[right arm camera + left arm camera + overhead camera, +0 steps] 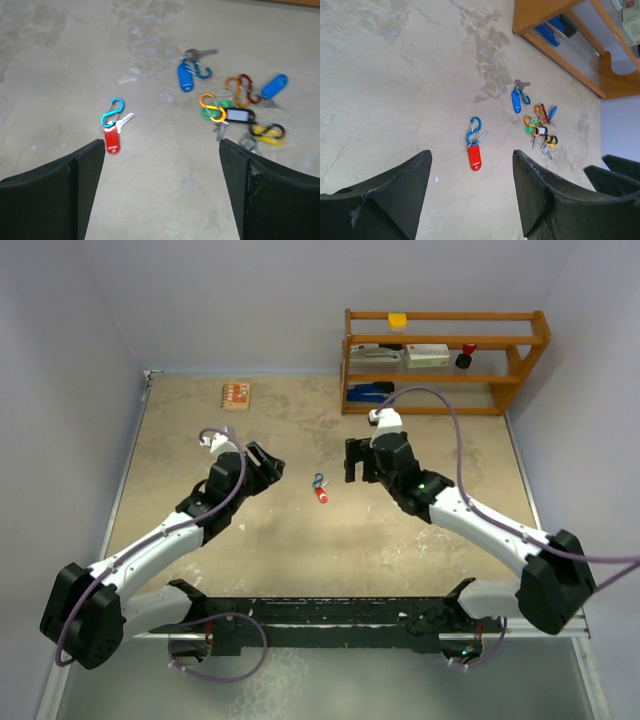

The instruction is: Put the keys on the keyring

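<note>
A silver key with a red tag (322,495) hangs on a blue S-shaped clip keyring (112,111) and lies on the table between both arms. In the left wrist view the red-tagged key (475,156) sits just ahead of my left gripper (472,162), which is open and empty. My right gripper (162,145) is open too, with bare table between its fingers. Right of it lie a blue-tagged key (185,79) on a blue clip and a heap of keys (240,116) with green, yellow, blue and black tags among orange and red clips. From above, the right gripper (353,460) hides that heap.
A wooden shelf rack (445,360) with small items stands at the back right. A small orange-brown notebook (236,395) lies at the back left. Walls close the table at the left, back and right.
</note>
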